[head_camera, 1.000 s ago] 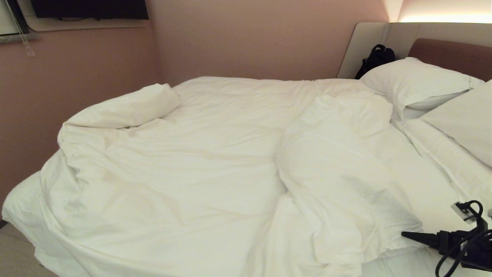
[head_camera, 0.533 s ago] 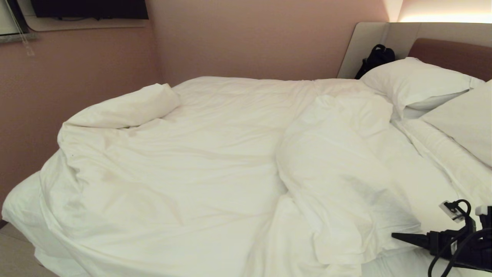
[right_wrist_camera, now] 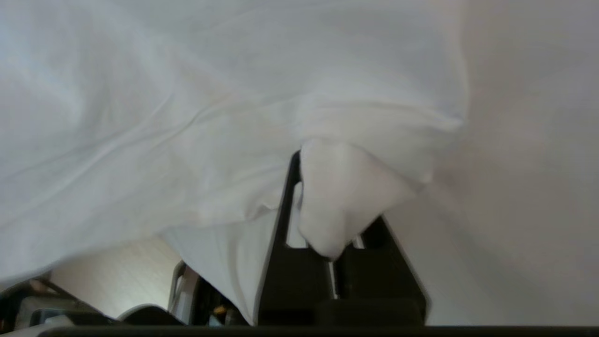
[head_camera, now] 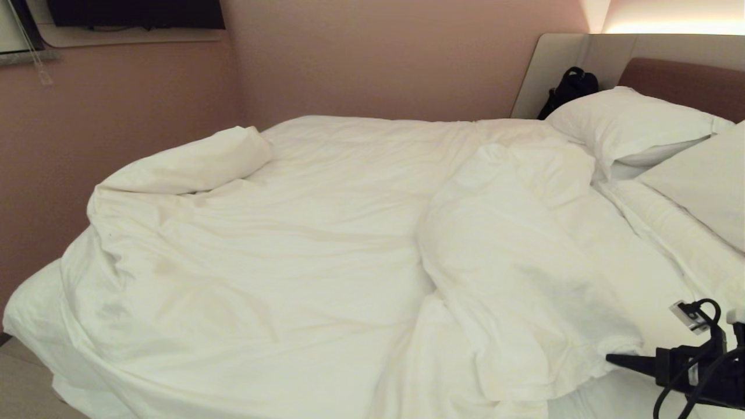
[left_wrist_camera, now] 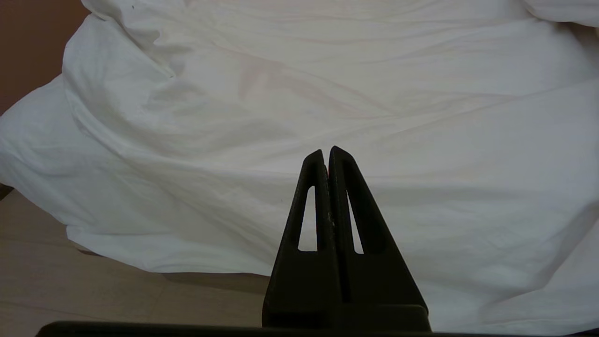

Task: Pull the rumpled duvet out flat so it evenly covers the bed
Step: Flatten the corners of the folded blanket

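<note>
1. Since a second ago, my right gripper point(head_camera: 611, 359) has slid a little toward the duvet's point(head_camera: 326, 250) near corner and its fingers, wide apart then, have closed. From the head view it sits low at the right edge, tip against the folded-back flap of quilt. The bed point(head_camera: 625, 401) fills most of the view, running lengthwise from its foot on the left to the headboard point(head_camera: 681, 81) on the right. The duvet lies along that same axis, bunched at the far left corner and doubled over in a thick ridge toward the pillows point(head_camera: 628, 125). A black bag point(head_camera: 569, 87) rests between wall and headboard, and pink walls close the room behind.

2. Left wrist view: my left gripper point(left_wrist_camera: 327, 154) hangs off the bed's near side with its fingers pressed together, holding nothing. Duvet point(left_wrist_camera: 327, 93) drapes over the edge, with pale floor point(left_wrist_camera: 70, 290) beneath.

3. Right wrist view: my right gripper point(right_wrist_camera: 304, 159) is clamped on a peaked corner of the duvet point(right_wrist_camera: 346, 196), the cloth bulging out over the fingers. Bare sheet point(right_wrist_camera: 524, 164) lies beside it.
</note>
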`<state>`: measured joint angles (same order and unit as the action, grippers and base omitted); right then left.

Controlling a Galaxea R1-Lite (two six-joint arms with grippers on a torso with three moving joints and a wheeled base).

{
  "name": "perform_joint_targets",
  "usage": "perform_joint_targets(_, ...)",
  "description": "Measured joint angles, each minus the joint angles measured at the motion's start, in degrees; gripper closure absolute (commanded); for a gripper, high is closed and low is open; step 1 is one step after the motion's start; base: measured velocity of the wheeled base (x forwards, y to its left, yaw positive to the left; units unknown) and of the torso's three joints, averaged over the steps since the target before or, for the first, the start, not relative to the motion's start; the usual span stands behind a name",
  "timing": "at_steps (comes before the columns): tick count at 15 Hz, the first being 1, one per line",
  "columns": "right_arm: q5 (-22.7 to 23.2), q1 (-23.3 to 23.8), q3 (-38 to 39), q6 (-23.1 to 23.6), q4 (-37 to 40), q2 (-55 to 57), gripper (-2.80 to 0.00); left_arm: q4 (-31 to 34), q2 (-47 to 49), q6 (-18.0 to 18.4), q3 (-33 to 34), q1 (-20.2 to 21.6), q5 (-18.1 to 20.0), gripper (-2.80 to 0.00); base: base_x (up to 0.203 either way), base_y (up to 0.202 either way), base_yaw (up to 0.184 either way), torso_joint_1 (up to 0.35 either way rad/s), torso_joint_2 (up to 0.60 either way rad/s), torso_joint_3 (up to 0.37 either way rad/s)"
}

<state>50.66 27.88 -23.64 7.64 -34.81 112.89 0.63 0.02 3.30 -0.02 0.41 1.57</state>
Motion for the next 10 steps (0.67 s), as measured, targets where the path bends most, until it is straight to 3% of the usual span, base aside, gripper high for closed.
perform_joint_targets(3,0.42,1.76,0.56,-0.25,0.03,-2.46,0.00,0.00,0.00,-0.02,0.00,0.00,-0.01,0.00,0.000,0.000,0.000,0.000,0.00,0.000)
perform_joint_targets(10,5.30,12.23,4.11,-1.24,0.34,-13.19,0.00,0.00,0.00,0.00,-0.02,0.00,-0.01,0.00,0.000,0.000,0.000,0.000,0.00,0.000)
